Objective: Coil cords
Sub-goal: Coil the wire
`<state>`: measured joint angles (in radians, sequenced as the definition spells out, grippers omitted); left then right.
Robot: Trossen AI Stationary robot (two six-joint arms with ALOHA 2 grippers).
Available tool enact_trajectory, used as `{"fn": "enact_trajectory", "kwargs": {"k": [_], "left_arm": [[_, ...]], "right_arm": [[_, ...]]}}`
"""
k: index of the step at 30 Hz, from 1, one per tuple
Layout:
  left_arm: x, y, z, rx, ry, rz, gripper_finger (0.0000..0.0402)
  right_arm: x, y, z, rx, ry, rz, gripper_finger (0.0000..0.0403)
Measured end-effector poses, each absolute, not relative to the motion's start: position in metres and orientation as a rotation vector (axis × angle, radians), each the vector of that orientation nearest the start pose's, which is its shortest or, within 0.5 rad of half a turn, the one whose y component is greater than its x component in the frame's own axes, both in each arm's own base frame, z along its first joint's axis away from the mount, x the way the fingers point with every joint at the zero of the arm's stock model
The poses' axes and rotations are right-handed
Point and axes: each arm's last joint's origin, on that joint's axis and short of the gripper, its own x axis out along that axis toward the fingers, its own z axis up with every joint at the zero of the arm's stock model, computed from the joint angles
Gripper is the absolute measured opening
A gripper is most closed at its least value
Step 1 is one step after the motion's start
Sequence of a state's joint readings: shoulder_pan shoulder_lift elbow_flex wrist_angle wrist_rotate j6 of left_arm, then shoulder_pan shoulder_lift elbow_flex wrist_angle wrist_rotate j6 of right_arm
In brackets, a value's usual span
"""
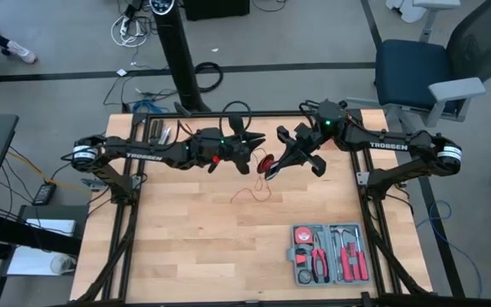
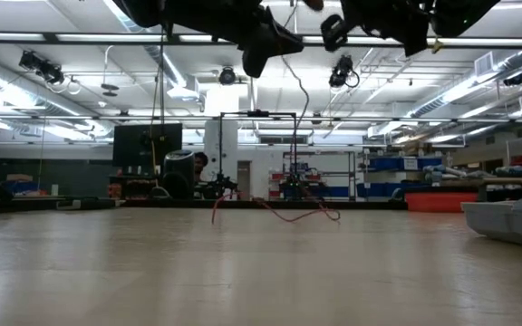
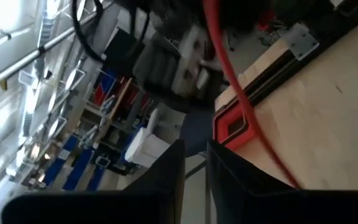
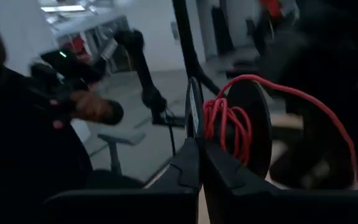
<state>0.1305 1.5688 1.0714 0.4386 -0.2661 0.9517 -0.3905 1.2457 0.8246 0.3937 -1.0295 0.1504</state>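
Right end effector (image 4: pixel 199 155) fills the lower centre of the right wrist view: fingers pinched shut, with several loops of the red cord (image 4: pixel 229 124) bundled right at them — looks gripped, though the contact itself is blurred. High view: that bundle sits centre frame between both arms, with a loose tail running down onto the table (image 1: pixel 194 247), long axis roughly up-down in the frame. Left end effector (image 1: pixel 247 147) hovers just left of the bundle, partly open; cord passes right by its fingers, can't confirm a grip. Right arm is nearer. Grey tool case (image 1: pixel 329 253) lower right, well clear. Nothing blocks the tail.
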Motion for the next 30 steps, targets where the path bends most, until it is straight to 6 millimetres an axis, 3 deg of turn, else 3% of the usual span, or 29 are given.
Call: {"fn": "enact_trajectory", "kwargs": {"k": [7, 13, 19, 23, 30], "left_arm": [[0.351, 0.067, 0.302, 0.821, 0.209, 0.367, 0.0072], [0.35, 0.071, 0.303, 0.716, 0.166, 0.323, 0.0072], [0.35, 0.071, 0.304, 0.661, 0.14, 0.332, 0.0072], [0.347, 0.071, 0.307, 0.662, 0.145, 0.353, 0.0072], [0.326, 0.073, 0.333, 0.657, 0.116, 0.393, 0.0072]], "right_arm": [[0.255, -0.073, 0.327, 0.146, -0.069, 0.692, 0.0001], [0.254, -0.065, 0.339, 0.165, -0.211, 0.628, 0.0001], [0.248, -0.06, 0.337, 0.184, -0.411, 0.477, 0.0001], [0.248, -0.061, 0.334, 0.192, -0.403, 0.462, 0.0001], [0.246, -0.058, 0.337, 0.15, -0.444, 0.474, 0.0001]]}}
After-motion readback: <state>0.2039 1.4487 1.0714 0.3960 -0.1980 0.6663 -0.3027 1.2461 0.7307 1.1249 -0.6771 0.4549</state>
